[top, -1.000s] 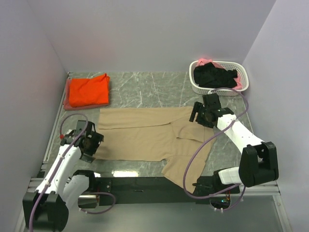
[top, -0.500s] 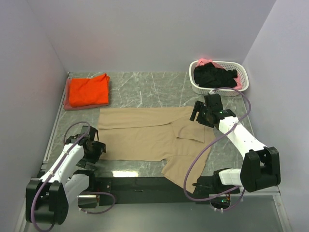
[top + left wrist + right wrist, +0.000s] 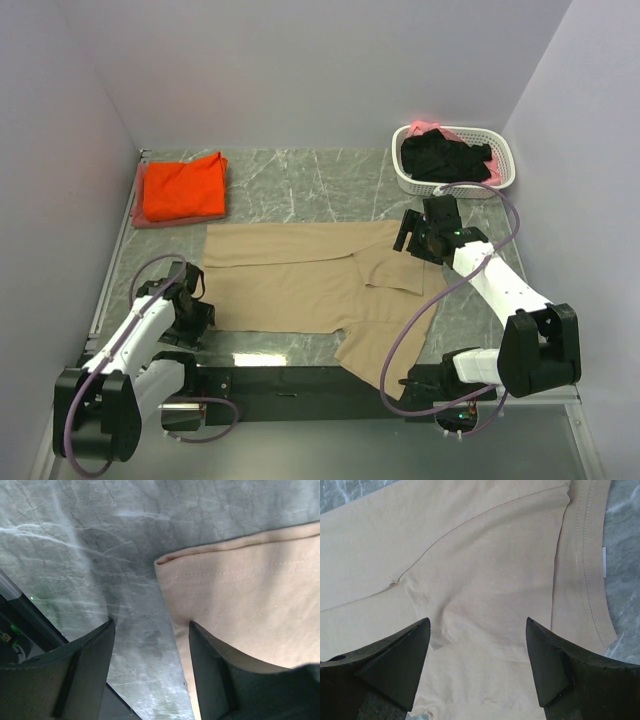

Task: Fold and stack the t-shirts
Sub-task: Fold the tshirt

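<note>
One tan t-shirt point(image 3: 300, 280) spread; orange t-shirt point(image 3: 182, 188) folded

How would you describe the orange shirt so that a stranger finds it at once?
Start at the marble table and go to its far left corner. The orange shirt lies there, folded. It alone is bright orange: the tan shirt is spread mid-table, the black clothes sit in the white basket.
</note>
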Robot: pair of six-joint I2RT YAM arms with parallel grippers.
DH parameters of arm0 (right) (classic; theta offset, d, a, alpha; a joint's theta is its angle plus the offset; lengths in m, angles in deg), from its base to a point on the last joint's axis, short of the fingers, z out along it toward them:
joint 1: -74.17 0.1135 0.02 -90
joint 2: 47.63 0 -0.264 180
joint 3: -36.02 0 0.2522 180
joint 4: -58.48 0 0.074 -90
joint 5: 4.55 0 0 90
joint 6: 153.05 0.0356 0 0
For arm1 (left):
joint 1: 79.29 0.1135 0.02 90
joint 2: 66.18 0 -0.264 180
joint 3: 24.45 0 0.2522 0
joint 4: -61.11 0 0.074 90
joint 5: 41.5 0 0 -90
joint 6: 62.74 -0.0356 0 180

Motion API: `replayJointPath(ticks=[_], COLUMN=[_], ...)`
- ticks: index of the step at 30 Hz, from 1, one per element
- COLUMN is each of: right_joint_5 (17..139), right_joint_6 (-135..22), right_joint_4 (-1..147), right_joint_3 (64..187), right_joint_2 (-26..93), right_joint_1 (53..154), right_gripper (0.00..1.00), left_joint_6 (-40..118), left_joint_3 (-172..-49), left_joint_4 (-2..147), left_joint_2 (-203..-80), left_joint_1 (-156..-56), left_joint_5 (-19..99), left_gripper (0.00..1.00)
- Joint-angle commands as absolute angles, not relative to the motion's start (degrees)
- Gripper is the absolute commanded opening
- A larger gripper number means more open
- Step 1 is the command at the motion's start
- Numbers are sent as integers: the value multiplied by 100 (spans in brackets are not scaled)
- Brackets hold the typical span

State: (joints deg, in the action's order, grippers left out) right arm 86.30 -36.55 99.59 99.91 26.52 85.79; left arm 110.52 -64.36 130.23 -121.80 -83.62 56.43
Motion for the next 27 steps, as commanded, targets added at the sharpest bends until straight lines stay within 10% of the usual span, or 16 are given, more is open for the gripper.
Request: replayJointPath(ticks=[1, 10, 22, 27], right_joint_5=[8677, 8695, 7843, 7930], right_joint_6=[-3694, -3721, -3993, -3994], right_joint_4=[9799, 9887, 10062, 10510], right_joint_3=[9936, 9830, 9224, 9215], right_joint_2=[2514, 2418, 1426, 1055], right_joint_1=[8542, 8551, 8937, 9367], right_gripper=[83, 83, 82, 82], left_joint_6=[11242, 11260, 11128, 10971], left_joint_3=[-6361, -6423, -6484, -6528], left_joint_4=[12006, 11900, 11539, 11408], left_joint_2=[-12532, -12832, -13148, -13280], left_joint_1=[-8386, -8386, -8377, -8377], left_joint_5=[5905, 6116, 6230, 6213], left_gripper=[65, 40, 37, 9])
